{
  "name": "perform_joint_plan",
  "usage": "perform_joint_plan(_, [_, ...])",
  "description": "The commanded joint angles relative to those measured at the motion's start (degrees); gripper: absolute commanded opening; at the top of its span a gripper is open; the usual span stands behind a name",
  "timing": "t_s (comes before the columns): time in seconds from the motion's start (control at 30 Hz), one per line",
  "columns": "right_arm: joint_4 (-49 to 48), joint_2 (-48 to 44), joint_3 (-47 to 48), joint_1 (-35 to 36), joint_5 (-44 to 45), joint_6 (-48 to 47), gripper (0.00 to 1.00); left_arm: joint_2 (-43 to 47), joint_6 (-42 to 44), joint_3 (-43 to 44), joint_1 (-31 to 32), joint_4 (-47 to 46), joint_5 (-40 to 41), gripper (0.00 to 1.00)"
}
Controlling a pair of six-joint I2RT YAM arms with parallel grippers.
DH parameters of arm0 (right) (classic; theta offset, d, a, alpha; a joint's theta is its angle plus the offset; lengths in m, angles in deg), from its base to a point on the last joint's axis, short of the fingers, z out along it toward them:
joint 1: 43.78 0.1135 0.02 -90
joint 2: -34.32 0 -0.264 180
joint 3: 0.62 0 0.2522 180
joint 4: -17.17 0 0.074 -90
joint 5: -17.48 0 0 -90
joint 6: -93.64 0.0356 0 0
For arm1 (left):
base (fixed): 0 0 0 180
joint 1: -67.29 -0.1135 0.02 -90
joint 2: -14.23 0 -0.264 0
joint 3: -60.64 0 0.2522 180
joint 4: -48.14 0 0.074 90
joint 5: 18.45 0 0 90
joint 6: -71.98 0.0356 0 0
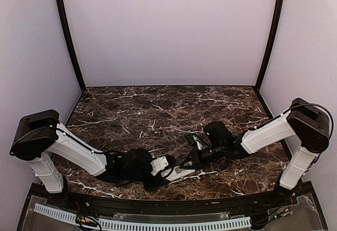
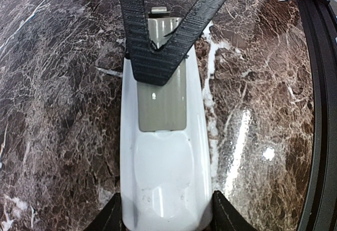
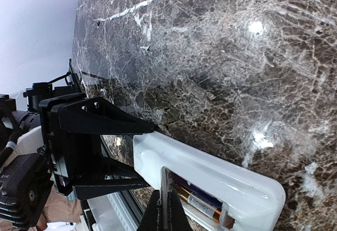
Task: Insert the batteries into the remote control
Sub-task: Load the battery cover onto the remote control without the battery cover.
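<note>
Marble is covering the table [image 1: 158, 104]; near its front edge I am clamping the white remote control [image 2: 163, 178], back up, in my left gripper [image 2: 168, 216], fingers part-spread. The batteries [image 3: 202, 202] are lying in its recess, over which my right gripper [image 3: 164, 210] is holding the grey battery cover; closing up seems remaining

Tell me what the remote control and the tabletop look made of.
Remote control: glossy white plastic, by the smooth moulded curves and sharp highlights. Tabletop: polished dark marble with white veins, mirroring lamps; stone or printed laminate, I cannot tell.
</note>
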Motion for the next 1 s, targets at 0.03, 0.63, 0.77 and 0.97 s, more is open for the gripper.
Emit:
perform_joint_plan(0.03, [8.4, -2.6, 0.1, 0.0, -2.2, -0.4, 0.00, -3.2, -0.5, -0.8, 0.3, 7.6, 0.6, 0.09])
perform_joint_plan(0.63, [6.6, -6.7, 0.6, -1.8, -2.0, 0.7, 0.00, -4.2, -1.5, -1.2, 0.3, 7.0, -3.4, 0.07])
perform_joint_plan(0.77, [5.4, -3.5, 1.7, -2.0, -2.6, 0.3, 0.00, -4.5, -1.9, -1.0, 0.3, 7.0, -3.6, 0.07])
perform_joint_plan(0.97, [5.3, -1.2, 2.0, -2.3, -2.4, -0.6, 0.00, -4.6, -2.0, -0.9, 0.3, 7.2, -3.6, 0.06])
